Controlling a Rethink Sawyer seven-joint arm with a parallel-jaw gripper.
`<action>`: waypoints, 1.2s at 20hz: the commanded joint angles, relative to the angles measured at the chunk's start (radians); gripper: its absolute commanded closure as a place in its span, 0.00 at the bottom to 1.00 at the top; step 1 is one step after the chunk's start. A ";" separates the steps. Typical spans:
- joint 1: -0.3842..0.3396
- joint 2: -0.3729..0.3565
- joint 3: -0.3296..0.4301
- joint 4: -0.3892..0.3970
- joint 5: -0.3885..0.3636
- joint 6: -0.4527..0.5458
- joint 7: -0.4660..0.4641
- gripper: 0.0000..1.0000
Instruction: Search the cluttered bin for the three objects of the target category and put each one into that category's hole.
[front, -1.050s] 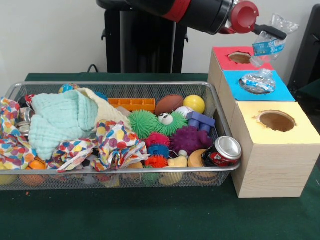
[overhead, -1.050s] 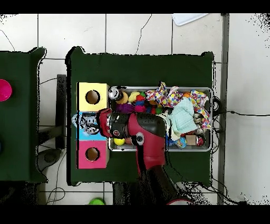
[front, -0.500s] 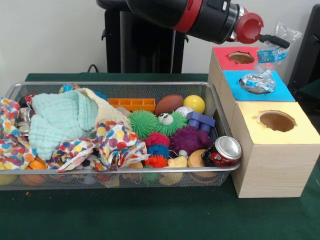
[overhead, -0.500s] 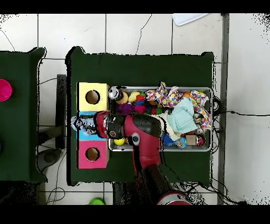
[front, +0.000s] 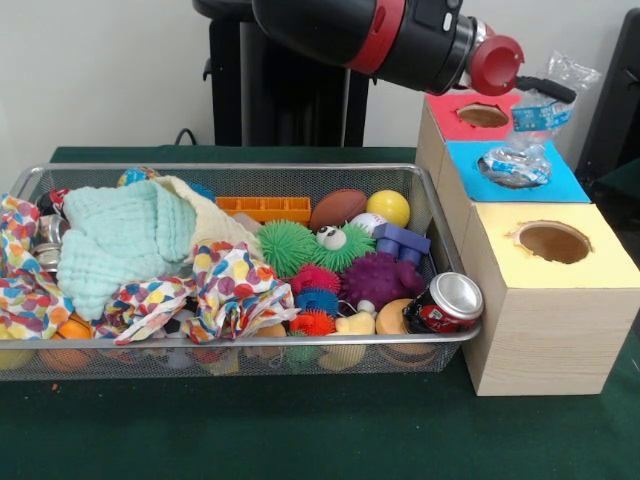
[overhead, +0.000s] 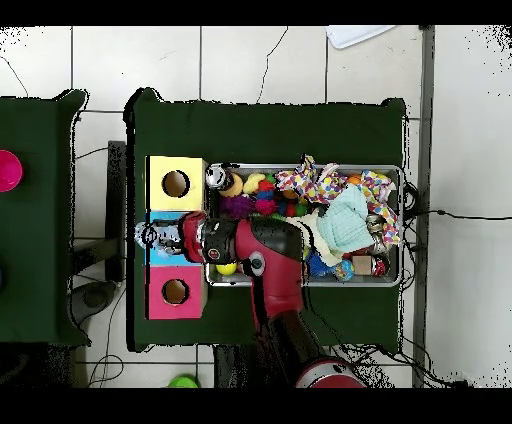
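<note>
The gripper (front: 545, 88) is clenched on a crumpled clear plastic bottle (front: 545, 98) with a blue label, carried in the air above the boxes, over the blue-topped box (front: 560, 185).

A second crushed plastic bottle (front: 512, 165) sits lodged in the hole of the blue-topped box, not fully dropped through. The yellow-topped box (front: 600, 265) has an open hole.

The wire bin (front: 440, 225) holds cloths, spiky balls and a soda can (front: 447, 302) at its corner nearest the boxes.

Assessment: one item placed, one in transit, a third apparently outstanding; none is discernible in the bin.
</note>
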 joint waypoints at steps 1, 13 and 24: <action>-0.012 0.053 0.042 -0.023 0.061 -0.050 -0.033 1.00; -0.010 0.075 0.048 -0.035 0.069 -0.052 -0.049 1.00; -0.028 0.133 0.055 -0.049 0.046 -0.052 -0.127 1.00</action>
